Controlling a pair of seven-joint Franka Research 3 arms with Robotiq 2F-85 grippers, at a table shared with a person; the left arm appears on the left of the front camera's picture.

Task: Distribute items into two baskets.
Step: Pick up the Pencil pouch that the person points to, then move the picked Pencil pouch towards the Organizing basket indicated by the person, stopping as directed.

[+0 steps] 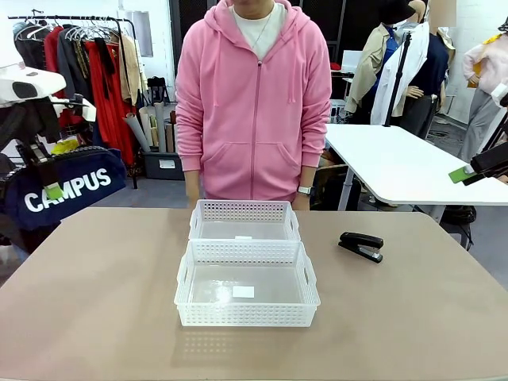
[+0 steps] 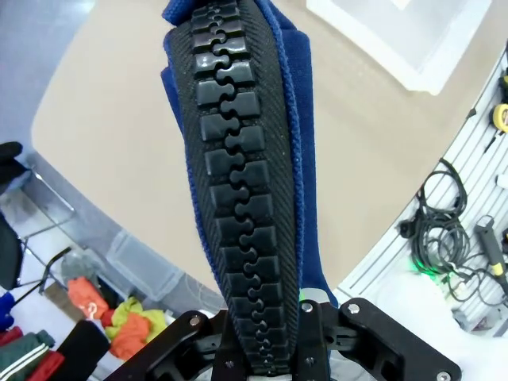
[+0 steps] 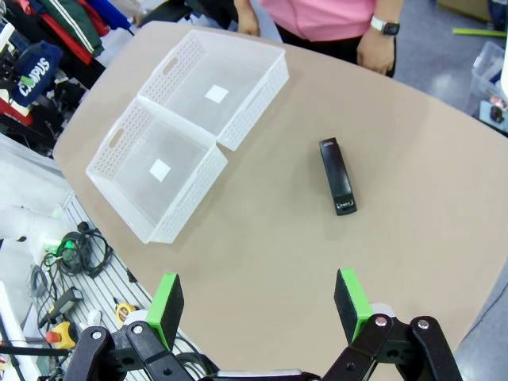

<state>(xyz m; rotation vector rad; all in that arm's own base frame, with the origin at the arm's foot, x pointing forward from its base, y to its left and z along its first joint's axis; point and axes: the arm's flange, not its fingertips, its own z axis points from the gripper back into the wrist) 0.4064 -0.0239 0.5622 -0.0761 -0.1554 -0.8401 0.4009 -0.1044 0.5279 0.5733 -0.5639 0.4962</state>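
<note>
**Legible text.** White block capitals "CAMPUS" on the side of the navy pouch (image 1: pixel 67 190), far left of the front view, the word rising slightly toward the right; the same word, small and tilted, on the pouch at upper left of the right wrist view; white sticker (image 1: pixel 243 292) on the floor of the near basket (image 1: pixel 246 317), second sticker (image 1: pixel 243 237) in the far basket (image 1: pixel 242 210), any print on either too small to read; markings on the stapler (image 1: pixel 361 244) too small to tell.
</note>
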